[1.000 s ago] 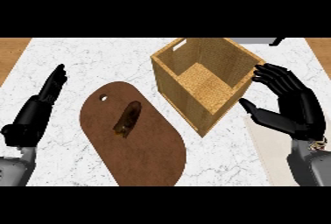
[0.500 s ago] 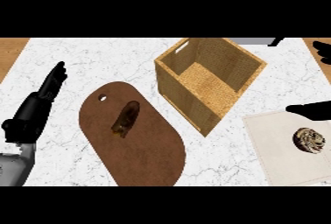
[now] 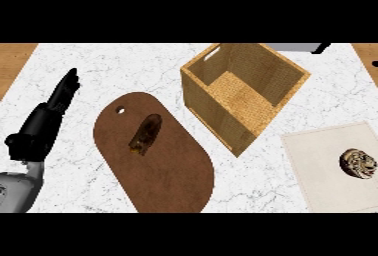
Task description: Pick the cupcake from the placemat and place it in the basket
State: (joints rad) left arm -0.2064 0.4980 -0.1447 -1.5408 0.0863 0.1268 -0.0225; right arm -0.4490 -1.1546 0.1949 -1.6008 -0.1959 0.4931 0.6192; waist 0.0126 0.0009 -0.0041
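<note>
The cupcake [image 3: 359, 163], brown with pale swirls, sits on a beige placemat [image 3: 325, 175] at the lower right of the marble counter. A wicker basket [image 3: 221, 115] stands tilted in the view at upper middle, open side up and nothing inside. My left hand [image 3: 46, 122] shows at the left edge, open with fingers straight and pointing up, resting far from both cupcake and basket. My right hand shows only as a dark sliver at the upper right edge of the head view.
A brown oval cutting board [image 3: 166, 170] with a small hole lies between my left hand and the basket, and a dark elongated item [image 3: 145, 134] lies on it. A grey object [image 3: 299, 47] peeks in behind the basket. Wooden strips border the counter's far corners.
My right hand has pulled away to the right and almost left the view, uncovering the placemat and cupcake. The left hand has barely shifted.
</note>
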